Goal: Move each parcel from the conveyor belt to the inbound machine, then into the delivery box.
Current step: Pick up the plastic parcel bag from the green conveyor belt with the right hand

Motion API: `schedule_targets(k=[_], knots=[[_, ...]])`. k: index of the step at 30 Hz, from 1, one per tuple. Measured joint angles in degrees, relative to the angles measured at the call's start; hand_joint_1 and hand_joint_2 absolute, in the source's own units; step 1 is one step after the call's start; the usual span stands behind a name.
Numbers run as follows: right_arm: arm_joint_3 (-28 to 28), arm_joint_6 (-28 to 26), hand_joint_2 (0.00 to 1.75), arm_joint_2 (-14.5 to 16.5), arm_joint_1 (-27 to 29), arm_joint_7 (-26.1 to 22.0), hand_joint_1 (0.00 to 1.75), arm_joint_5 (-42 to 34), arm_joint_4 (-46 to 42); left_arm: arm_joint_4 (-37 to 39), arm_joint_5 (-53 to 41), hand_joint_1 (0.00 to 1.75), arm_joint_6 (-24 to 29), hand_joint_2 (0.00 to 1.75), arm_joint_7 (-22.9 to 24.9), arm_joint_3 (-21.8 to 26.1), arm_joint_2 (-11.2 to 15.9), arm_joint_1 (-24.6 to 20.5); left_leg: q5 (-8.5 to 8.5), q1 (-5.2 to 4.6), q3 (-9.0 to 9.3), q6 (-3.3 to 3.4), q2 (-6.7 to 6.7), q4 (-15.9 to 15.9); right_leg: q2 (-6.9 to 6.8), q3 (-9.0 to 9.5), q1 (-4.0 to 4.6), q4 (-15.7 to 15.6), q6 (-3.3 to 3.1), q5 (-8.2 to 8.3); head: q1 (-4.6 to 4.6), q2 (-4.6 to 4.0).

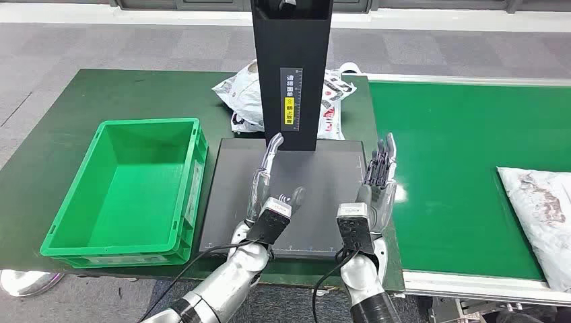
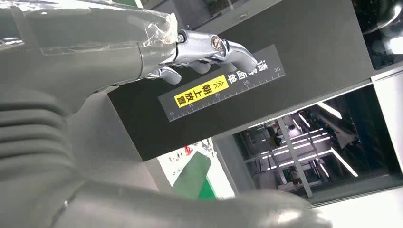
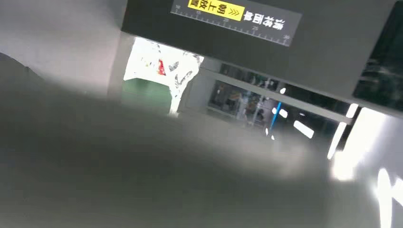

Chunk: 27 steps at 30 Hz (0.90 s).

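Note:
The black inbound machine has a flat platform (image 1: 316,195) and a tall column (image 1: 291,67) with a yellow label. Over the platform my left hand (image 1: 268,180) and right hand (image 1: 379,176) both hover with fingers stretched out and apart, holding nothing. A white printed parcel (image 1: 239,94) lies behind the column on the dark green table. Another grey-white parcel (image 1: 542,215) rests on the green conveyor belt (image 1: 444,155) at the far right. In the left wrist view my left hand (image 2: 119,52) reaches toward the column (image 2: 294,52). The right wrist view shows the column's label (image 3: 216,7) and the white parcel (image 3: 159,66).
An empty green delivery box (image 1: 128,195) stands on the table to the left of the platform. The belt's white frame (image 1: 471,279) runs along the near side. Grey floor lies beyond the table.

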Motion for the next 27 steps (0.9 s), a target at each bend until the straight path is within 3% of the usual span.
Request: schedule_targets(k=[5, 19, 27], knots=[[-0.3, 0.0, 1.75, 0.1, 0.0, 0.0, 0.00, 1.5, -0.5, 0.0, -0.1, 0.00, 0.3, 1.75, 0.0, 0.0, 0.0, 0.0, 0.00, 0.00, 0.00, 0.00, 0.00, 0.0, 0.00, 0.00, 0.00, 0.0, 0.00, 0.00, -0.01, 0.00], [0.1, 0.0, 1.75, -0.2, -2.3, 0.1, 0.00, -11.9, 3.4, 2.1, -0.2, 0.00, 1.1, 1.75, 0.0, 0.5, 0.0, -0.8, 0.00, 0.00, 0.00, 0.00, 0.00, 0.0, 0.00, 0.00, 0.00, 0.0, 0.00, 0.00, -0.01, 0.00], [-2.9, 0.0, 1.75, -1.2, -3.9, 0.1, 0.00, -8.3, 5.9, 5.2, 1.9, 0.00, -0.8, 1.75, 0.0, 4.1, 0.2, -3.3, 0.01, 0.00, 0.00, 0.00, 0.00, 0.0, 0.00, 0.01, 0.00, 0.0, 0.01, 0.02, 0.00, 0.00]])
